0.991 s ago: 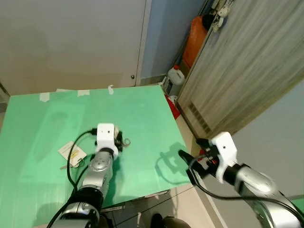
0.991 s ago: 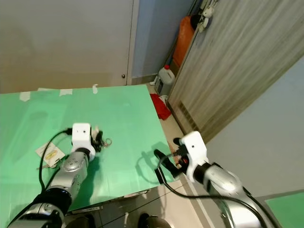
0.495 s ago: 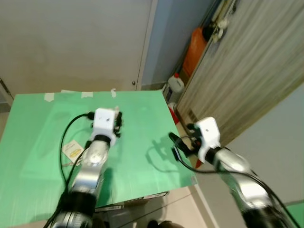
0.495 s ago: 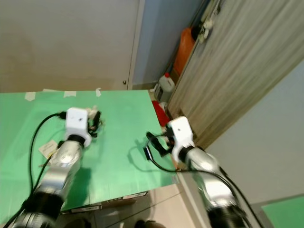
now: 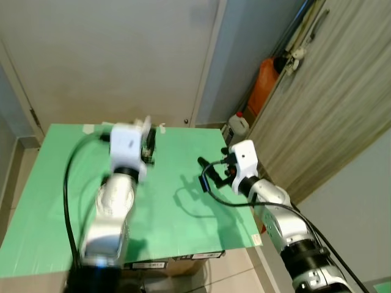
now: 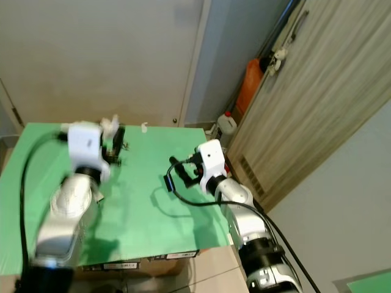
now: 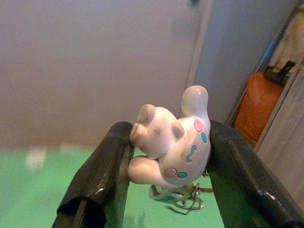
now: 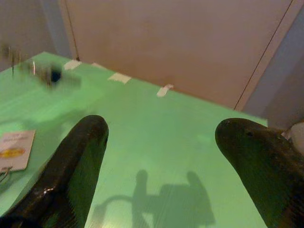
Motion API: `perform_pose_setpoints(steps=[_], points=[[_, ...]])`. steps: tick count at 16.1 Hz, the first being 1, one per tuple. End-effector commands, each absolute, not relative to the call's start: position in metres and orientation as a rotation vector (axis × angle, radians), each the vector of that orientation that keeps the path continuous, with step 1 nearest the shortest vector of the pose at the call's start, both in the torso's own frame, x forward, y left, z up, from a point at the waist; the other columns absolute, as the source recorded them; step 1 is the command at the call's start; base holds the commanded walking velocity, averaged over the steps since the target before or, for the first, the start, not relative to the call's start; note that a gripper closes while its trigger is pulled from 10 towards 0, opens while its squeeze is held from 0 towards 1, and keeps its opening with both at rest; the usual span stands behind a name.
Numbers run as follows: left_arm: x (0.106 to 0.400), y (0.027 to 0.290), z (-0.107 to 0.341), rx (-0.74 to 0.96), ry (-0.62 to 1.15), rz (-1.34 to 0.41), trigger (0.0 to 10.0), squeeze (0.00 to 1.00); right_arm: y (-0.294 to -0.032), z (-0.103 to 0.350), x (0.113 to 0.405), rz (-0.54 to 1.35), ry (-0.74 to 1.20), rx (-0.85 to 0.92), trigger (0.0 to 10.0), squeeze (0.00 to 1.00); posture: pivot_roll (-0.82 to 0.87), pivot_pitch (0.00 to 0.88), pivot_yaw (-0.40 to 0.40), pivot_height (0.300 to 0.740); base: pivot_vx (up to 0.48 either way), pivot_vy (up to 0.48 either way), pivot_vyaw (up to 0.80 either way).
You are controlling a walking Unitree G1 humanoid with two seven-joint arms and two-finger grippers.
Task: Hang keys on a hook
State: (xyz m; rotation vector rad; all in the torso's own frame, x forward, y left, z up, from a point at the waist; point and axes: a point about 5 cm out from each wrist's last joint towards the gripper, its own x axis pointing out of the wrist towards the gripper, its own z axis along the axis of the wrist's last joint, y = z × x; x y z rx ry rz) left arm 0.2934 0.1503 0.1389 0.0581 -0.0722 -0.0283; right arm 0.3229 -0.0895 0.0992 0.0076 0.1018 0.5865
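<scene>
The left gripper [image 7: 164,180] is raised above the green desk [image 5: 177,207], and its two black fingers [image 7: 97,180] are clenched on a small white plastic charm [image 7: 173,145] dotted with pink and blue. Below the charm, in the left wrist view, a metal ring and the keys [image 7: 183,197] dangle free in the air between the fingers, clear of the desk top. In the head views the left arm is blurred, with the gripper [image 5: 146,143] held over the far part of the desk near a grey wall.

The right gripper [image 5: 211,178] hovers over the right side of the desk, well apart from the left one. Its fingers [image 8: 76,166] are spread wide and hold nothing; between them the right wrist view shows bare green surface and the gripper's own shadow, and to the left of them a small white card [image 8: 14,149] lying flat.

Judging by this, the pick-up is done and the carrying step is in hand: the keys are off the desk and held by their charm. No hook can be made out with certainty. Something pale hangs high on the wood-grain door [image 5: 330,104] at the right, but it is too small to identify.

The next move calls for finding the hook, bringing the left gripper up to it, and lining up the loose ring so that it slips over the hook's tip before the fingers let go. As the ring swings freely below the charm, a slow, steady approach seems wise.
</scene>
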Motion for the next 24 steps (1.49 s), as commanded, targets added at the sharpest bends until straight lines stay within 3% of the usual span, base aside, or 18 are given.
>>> perform_pose_setpoints(steps=[1, 5, 11, 15, 20, 24], points=[[0.295, 0.149, 0.139, 0.033, -0.065, -0.02, 0.0, 0.0, -0.1, 0.098, 0.325, 0.554, 0.097, 0.012, 10.0, 0.0, 0.18, 0.0, -0.163, 0.74, 0.0, 0.0, 0.0], [0.279, 0.157, 0.172, -0.019, -0.185, 0.073, 0.0, 0.0, -0.112, 0.139, 0.327, 0.444, -0.074, 0.154, 10.0, 0.0, 0.15, 0.0, -0.142, 0.74, 0.0, 0.0, 0.0], [0.231, 0.176, 0.16, 0.05, -0.054, 0.045, 0.0, 0.0, -0.147, 0.14, 0.305, 0.341, -0.101, 0.091, 10.0, 0.0, 0.13, 0.006, -0.123, 0.74, 0.0, 0.0, 0.0], [0.238, 0.171, 0.164, -0.028, -0.104, -0.016, 0.0, 0.0, -0.146, 0.129, 0.297, 0.294, -0.074, 0.141, 10.0, 0.0, 0.1, 0.004, -0.084, 0.74, 0.0, 0.0, 0.0], [0.242, 0.166, 0.166, 0.141, -0.23, -0.029, 0.0, 0.0, -0.151, 0.13, 0.298, 0.228, -0.153, 0.153, 10.0, 0.0, 0.1, 0.0, -0.079, 0.74, 0.0, 0.0, 0.0], [0.259, 0.18, 0.145, 0.239, -0.225, 0.041, 0.0, 0.0, -0.161, 0.121, 0.314, 0.207, -0.151, 0.059, 10.0, 0.0, 0.09, 0.003, -0.08, 0.74, 0.0, 0.0, 0.0]])
